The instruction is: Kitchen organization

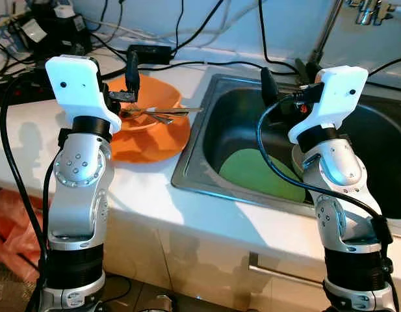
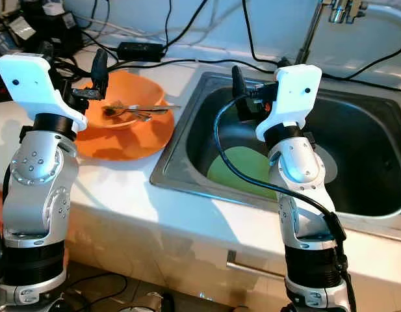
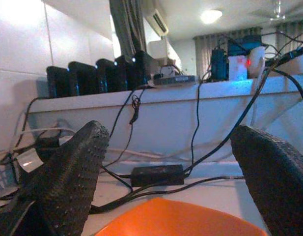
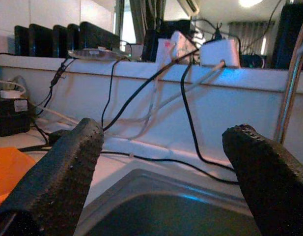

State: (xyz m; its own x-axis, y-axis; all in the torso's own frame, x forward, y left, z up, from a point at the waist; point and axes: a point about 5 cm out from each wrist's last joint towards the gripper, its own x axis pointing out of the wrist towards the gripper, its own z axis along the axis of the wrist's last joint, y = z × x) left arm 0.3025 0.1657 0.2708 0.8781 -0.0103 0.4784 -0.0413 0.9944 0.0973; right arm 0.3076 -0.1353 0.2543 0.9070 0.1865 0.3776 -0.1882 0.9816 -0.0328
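White countertop [image 1: 155, 195] runs along a pale wall, with a steel sink [image 1: 206, 117] sunk into it on the robot's right and a tangle of black cables [image 1: 206, 62] trailing along the back edge. An orange bowl [image 1: 162, 96] sits on an orange plate [image 1: 155, 146] on the counter just beside the sink's left rim. Some cutlery, a fork or spoon [image 1: 162, 114], lies in the bowl with its handle pointing toward the sink. Inside the basin a green plate [image 1: 258, 174] lies flat on the bottom, partly hidden behind the right arm.

The left gripper [image 3: 178, 172] hovers above the near-left edge of the orange bowl, its two black fingers [image 3: 68, 177] spread wide with nothing between them; in the left wrist view the orange rim shows below the gap. The right gripper [image 4: 161, 167] is held over the sink's left part, above the green plate, and its fingers are also spread wide and empty.

A black power adapter [image 1: 150, 53] rests on the counter behind the bowl. A chrome tap [image 1: 372, 10] rises at the far right behind the sink. More dark chargers and boxes [image 1: 47, 29] crowd the far-left corner.
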